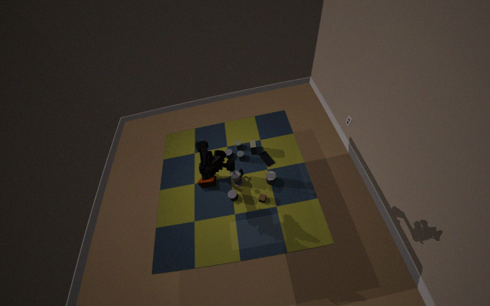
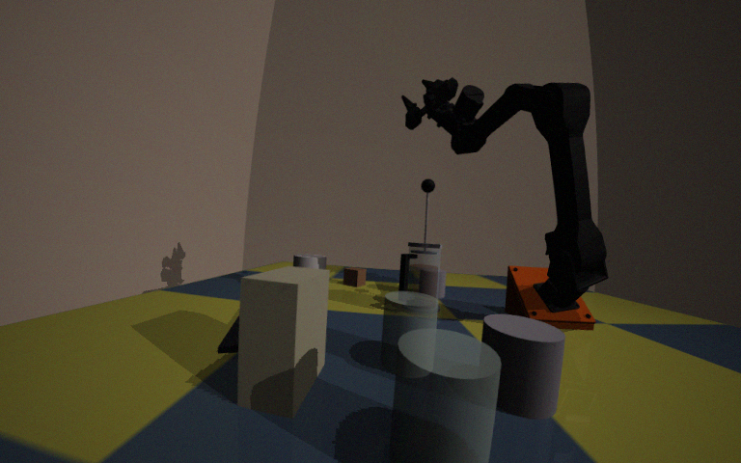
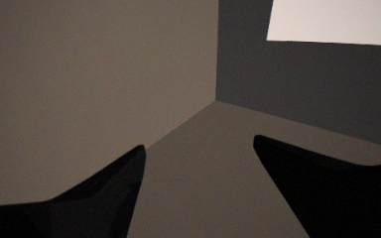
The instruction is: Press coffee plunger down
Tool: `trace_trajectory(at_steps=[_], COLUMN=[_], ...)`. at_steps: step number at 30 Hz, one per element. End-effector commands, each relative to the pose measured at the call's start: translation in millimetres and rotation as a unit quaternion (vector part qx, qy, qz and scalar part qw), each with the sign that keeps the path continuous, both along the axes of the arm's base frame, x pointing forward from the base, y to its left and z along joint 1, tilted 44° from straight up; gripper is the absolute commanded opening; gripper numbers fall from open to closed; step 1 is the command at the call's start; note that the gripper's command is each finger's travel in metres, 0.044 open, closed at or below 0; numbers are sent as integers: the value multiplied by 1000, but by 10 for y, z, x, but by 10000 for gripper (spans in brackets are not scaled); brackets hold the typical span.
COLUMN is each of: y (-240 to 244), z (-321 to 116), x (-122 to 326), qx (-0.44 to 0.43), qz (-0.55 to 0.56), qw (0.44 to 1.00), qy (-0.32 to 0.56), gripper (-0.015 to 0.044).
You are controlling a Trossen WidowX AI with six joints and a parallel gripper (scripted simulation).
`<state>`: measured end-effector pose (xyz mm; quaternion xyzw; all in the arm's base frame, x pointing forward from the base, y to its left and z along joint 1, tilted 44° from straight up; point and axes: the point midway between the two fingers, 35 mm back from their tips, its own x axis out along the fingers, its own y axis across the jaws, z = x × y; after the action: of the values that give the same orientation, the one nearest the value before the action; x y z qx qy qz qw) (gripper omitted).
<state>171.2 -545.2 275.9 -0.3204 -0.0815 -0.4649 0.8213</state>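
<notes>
Here, in the top view, the black arm (image 1: 209, 160) rises from its orange base (image 1: 207, 182) on the blue and yellow checkered mat (image 1: 216, 238). The gripper (image 1: 239, 171) reaches out over the coffee press (image 1: 236, 178), which stands directly beneath it. Grey cylinders lie around: 1 (image 1: 270, 176) off to the far side of the press from the base, another (image 1: 232, 194) nearer the camera, and a small brown block (image 1: 262, 197) between them.

From the exterior view, the gripper (image 2: 410, 116) hangs high in the air, pointing away from the base (image 2: 546, 300), its fingers spread apart and holding nothing. The plunger knob (image 2: 427, 185) sits well below the gripper and apart from it, on top of a thin rod (image 2: 425, 218) that stands fully raised out of the upright glass press (image 2: 425, 267). A pale tall block (image 2: 281, 338), a translucent cylinder (image 2: 448, 393) and a grey cylinder (image 2: 524, 366) stand close to the camera, far from the tool.

In the wrist view, the 2 dark fingertips stand wide apart with only wall (image 3: 99, 74) and a bright panel (image 3: 324, 20) showing between and beyond them; the press is out of this view.
</notes>
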Motion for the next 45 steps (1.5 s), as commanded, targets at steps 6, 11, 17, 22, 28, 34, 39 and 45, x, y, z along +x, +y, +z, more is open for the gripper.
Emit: trace_trajectory(at_steps=[6,11,17,22,28,34,39,45], y=[-73,122,704,913,1227,1609,1962,2402], z=[-277,-699,-954,-1003,-1039,-1019,-944,-777], x=[27,5,-67,-89,-131,-177,-205,-220], qx=[111,276,433,476,533,593,642,697], qz=[23,76,152,173,203,236,265,299], qw=[992,950,876,849,808,759,711,647], qy=[59,123,152,152,147,133,111,74], gripper=[440,440,440,440,440,440,440,440])
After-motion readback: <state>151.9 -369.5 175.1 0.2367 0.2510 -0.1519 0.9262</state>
